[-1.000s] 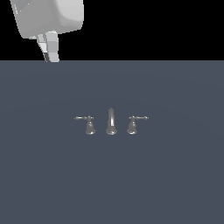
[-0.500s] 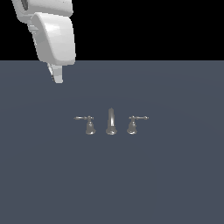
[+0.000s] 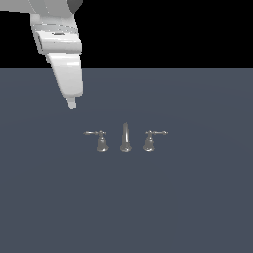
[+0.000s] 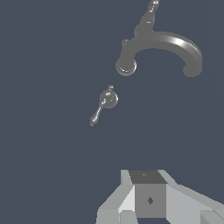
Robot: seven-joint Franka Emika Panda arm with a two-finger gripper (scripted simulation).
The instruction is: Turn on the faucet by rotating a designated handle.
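A: Position of faucet?

B: Mid-worktop. Upright spout between two bell-shaped bases. The handle is the base on the exterior view's left, its thin lever pointing toward that side. In the wrist view the handle lies apart from the arched spout.

A: Jaws?

B: Gripper hangs above the worktop, up and to the exterior view's left of the handle, touching nothing. How far the jaws are parted: cannot tell. Nothing held.

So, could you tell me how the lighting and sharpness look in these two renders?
Exterior view: flat, even light, no cast shadows, black band above the surface; the faucet is tiny with soft highlights. Wrist view: sharper, bright glare streak on the curved spout, the handle crisp, the gripper cropped at the edge.
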